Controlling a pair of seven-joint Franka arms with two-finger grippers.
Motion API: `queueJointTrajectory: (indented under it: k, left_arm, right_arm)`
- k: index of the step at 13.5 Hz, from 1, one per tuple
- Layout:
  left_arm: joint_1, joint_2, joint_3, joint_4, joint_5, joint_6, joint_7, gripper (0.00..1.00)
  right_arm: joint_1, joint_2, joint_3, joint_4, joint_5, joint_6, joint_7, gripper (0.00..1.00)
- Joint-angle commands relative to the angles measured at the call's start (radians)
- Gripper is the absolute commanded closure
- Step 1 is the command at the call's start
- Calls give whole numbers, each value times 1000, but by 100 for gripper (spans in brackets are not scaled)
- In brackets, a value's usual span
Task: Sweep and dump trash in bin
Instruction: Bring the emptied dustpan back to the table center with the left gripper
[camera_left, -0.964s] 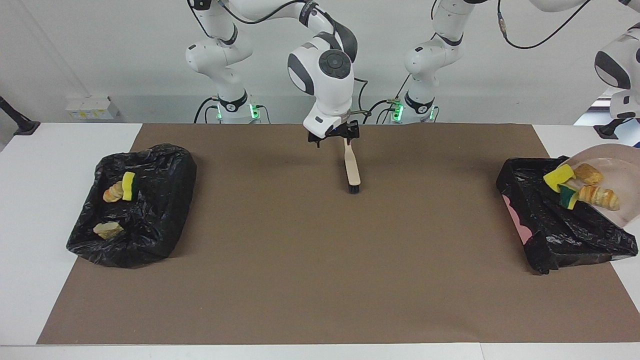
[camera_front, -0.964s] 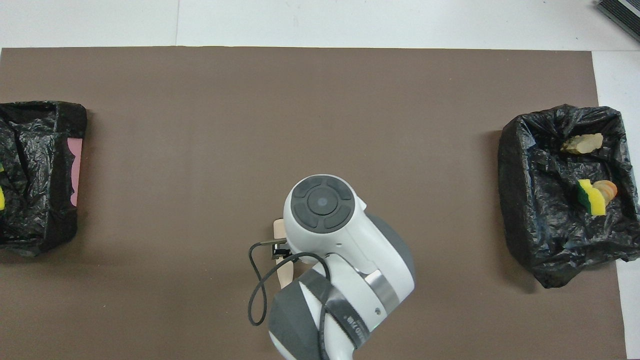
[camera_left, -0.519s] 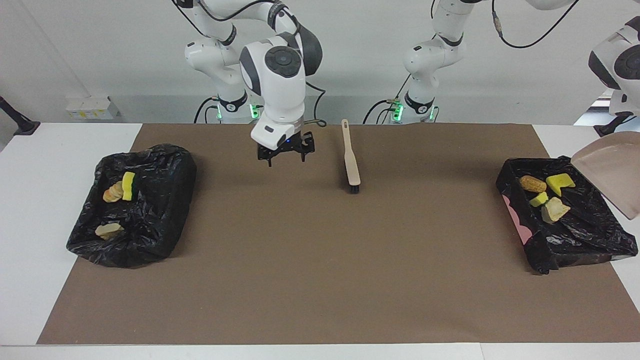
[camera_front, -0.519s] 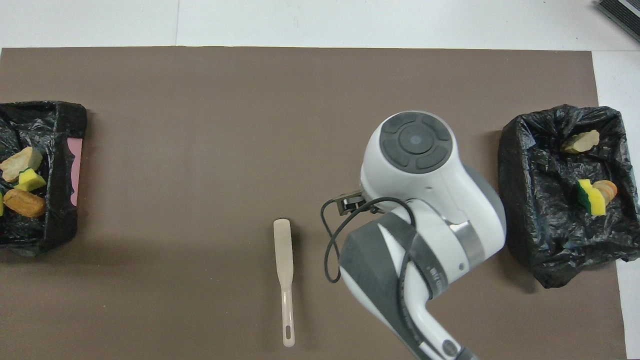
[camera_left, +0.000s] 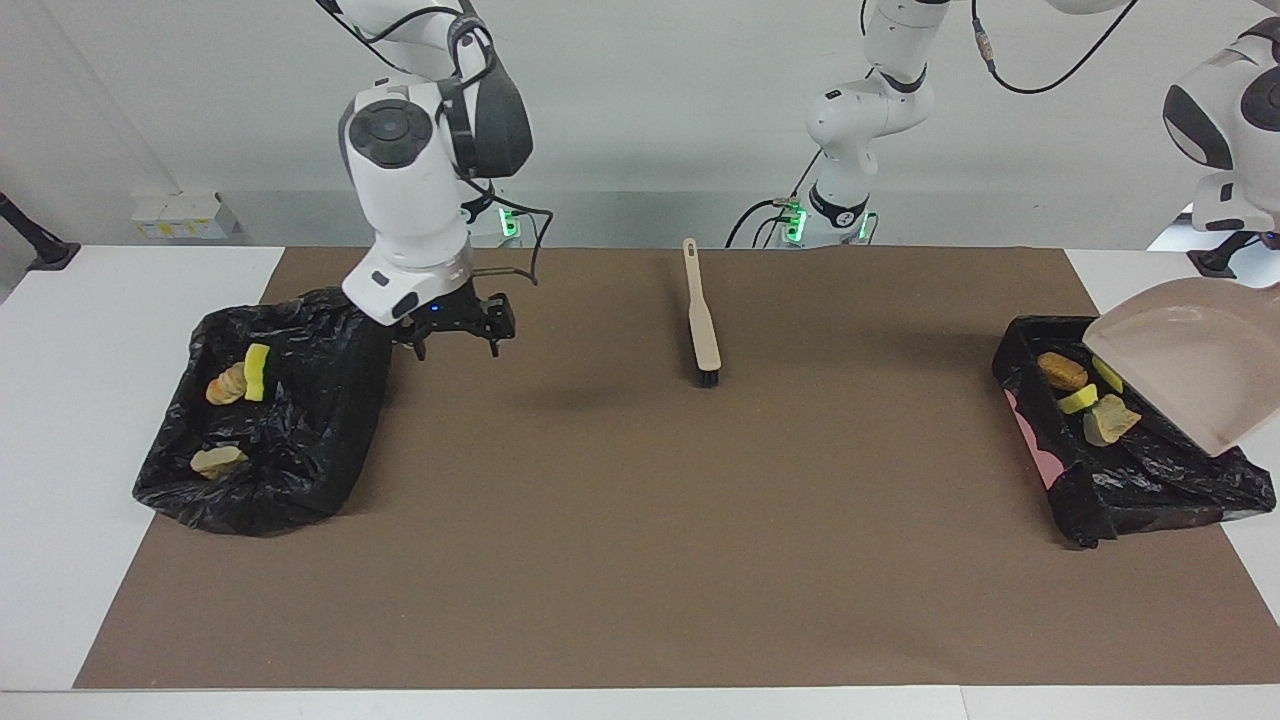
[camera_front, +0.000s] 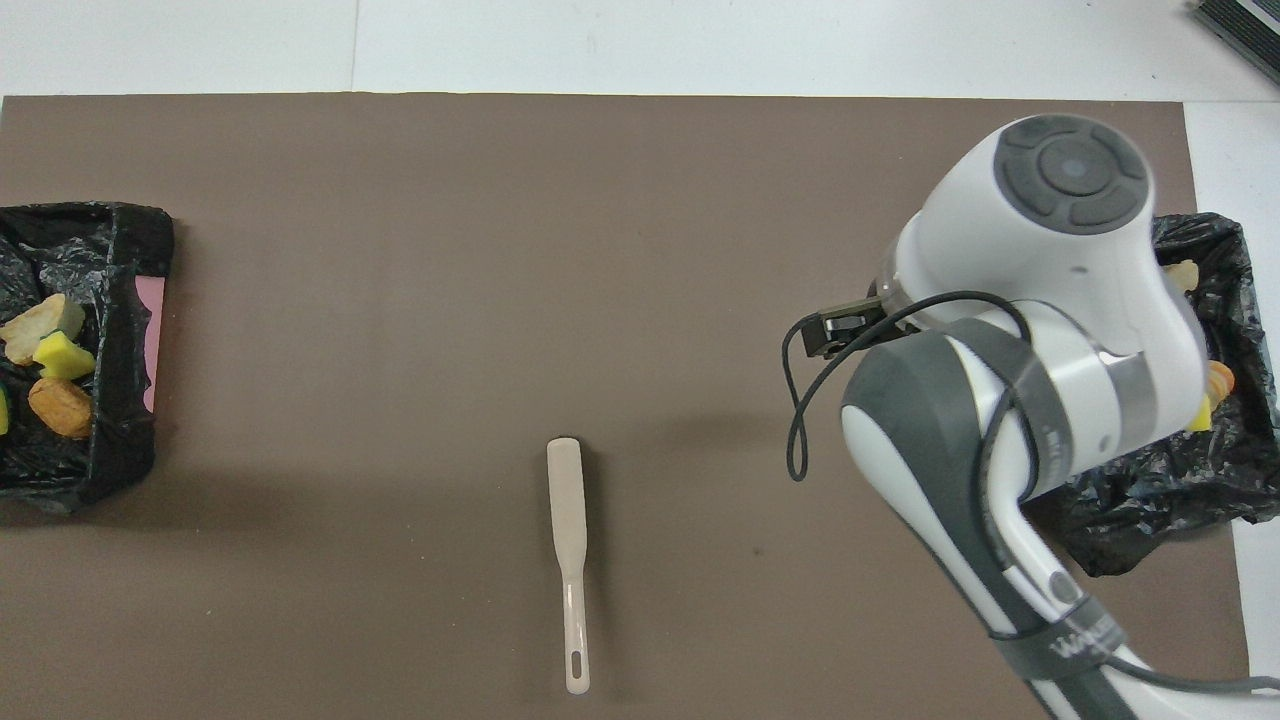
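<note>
Hovering with jaws spread and nothing in them, the right gripper (camera_left: 455, 338) hangs over the brown mat (camera_left: 640, 520) just beside the black-lined bin (camera_left: 265, 410) at the right arm's end of the table (camera_left: 120, 300); no tool in it, so I'd read this arm as about to reach into that bin. That bin holds three scraps (camera_left: 235, 385), a yellow-green sponge piece against a tan chunk and one more tan chunk nearer the table's edge. The left gripper sits off frame, jaws pressed together, presumably on the handle of the beige dustpan (camera_left: 1185, 365), since the pan hangs tilted, mouth down, over the second lined bin (camera_left: 1120, 470) at the left arm's end. Tilt like that is for tipping out; pan looks empty now. Four scraps (camera_left: 1085, 395) lie in that bin just under the pan's lip: a brown chunk, two yellow sponge bits, a pale chunk. Brush (camera_left: 702, 320) lies flat mid-mat, bristle end pointing away from the robots, handle toward them, touched by nobody. Likely parked because no scraps show on the mat to sweep. All seven pieces sit in bins, so the sweeping looks essentially finished; setting the pan down and reaching for the scraps in the right arm's bin seem left.
</note>
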Motion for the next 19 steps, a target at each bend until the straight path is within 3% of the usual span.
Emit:
queueJointTrajectory:
  k: [1,6,9,14,18,19]
  left_arm:
    - [-65,-1,9,1,-146,-56,-68,100]
    - [-249,17,7,-36,-334,-91,-516,100]
    - [-347,19,9,-35,-459,-100,-736,100]
    - [-498,51,9,-6,-562,-106,-1117,100]
    - [-637,271,9,207,-605,-156,-1493,100]
    - [-657,294,9,229,-621,-153,-1542,100]
  right_arm:
    - [-46,-50,4,14,-17,-14,-1,0]
    - [-120,-163,1,-63,-3,-40,-68,0]
    - [-163,-176,-4,-51,20,-81,-80,0]
    - [-182,-223,-13,-92,46,-98,-79,0]
    - [-172,-269,-15,-120,114,-136,-51,0]
    - [-169,-269,-15,-120,112,-158,-54,0]
